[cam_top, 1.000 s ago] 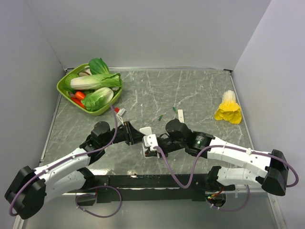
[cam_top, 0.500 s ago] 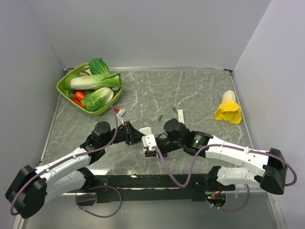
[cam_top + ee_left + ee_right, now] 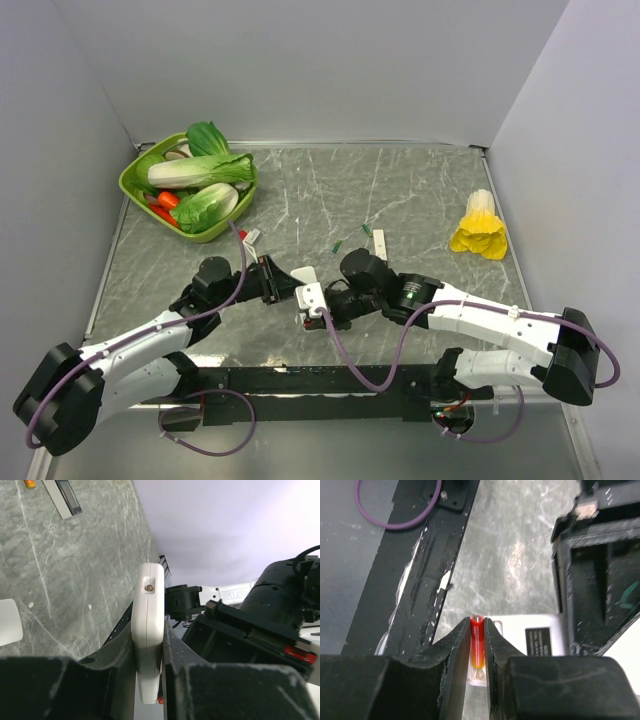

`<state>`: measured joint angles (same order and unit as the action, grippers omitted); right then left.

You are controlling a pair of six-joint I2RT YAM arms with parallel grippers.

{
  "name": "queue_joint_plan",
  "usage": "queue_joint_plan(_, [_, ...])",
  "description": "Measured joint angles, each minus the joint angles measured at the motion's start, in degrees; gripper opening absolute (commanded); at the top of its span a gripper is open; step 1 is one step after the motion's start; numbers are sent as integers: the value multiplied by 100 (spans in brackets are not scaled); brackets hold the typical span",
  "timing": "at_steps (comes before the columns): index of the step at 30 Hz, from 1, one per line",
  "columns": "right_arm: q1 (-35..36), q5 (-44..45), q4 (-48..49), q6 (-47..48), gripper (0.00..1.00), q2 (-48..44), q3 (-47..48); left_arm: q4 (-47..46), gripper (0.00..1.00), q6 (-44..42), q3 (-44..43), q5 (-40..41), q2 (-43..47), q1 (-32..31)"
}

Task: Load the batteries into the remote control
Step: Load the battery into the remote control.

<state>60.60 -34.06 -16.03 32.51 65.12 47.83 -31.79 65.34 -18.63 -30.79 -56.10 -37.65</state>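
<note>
ARMS MEET MID-TABLE: two robot arms close in on a small white rectangular plastic remote control (image 3: 149, 605). The left gripper (image 3: 147, 647) has its matte black fingers clamped on the handset's flat faces. The handset is seen edge-on, smooth, w/ rounded corners & a small brown round mark on its narrow side. The right gripper (image 3: 477, 624) is opening around a tiny glossy orange-red cylinder battery (image 3: 477, 645), which lies lengthwise btwn the finger pads. Its lower end sits just over the remote's white back, beside a black label. Whether battery & handset touch: can't tell.

Surface: grey stone-look tabletop (image 3: 420, 190) w/ pale veins & a slight sheen. At far left, a lime-green plastic bowl (image 3: 128, 178) is heaped w/ toy leafy veg (image 3: 200, 172). At far right lies a yellow-and-white toy leaf bunch (image 3: 480, 228). Near ctr, a narrow white-and-black bar (image 3: 379, 243) has tiny green pieces (image 3: 340, 245) just beside it. Plain pale-grey walls (image 3: 300, 70) enclose three sides, and a black rail (image 3: 320, 380) runs along the near edge.
</note>
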Motion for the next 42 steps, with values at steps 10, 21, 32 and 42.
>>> queue_joint_plan(10, [0, 26, -160, 17, 35, 46, 17, -179, 2, 142, 66, -22, -107, 15])
queue_joint_plan(21, [0, 63, -243, 20, 42, 50, 17, -243, 2, 188, 68, -31, -155, 35])
queue_joint_plan(32, [2, 107, -356, -4, 56, -2, 17, -649, 2, 483, 302, 50, -192, 127])
queue_joint_plan(42, [-2, 212, -396, -50, 76, -339, 17, -1082, 2, 927, 584, 111, -216, 212])
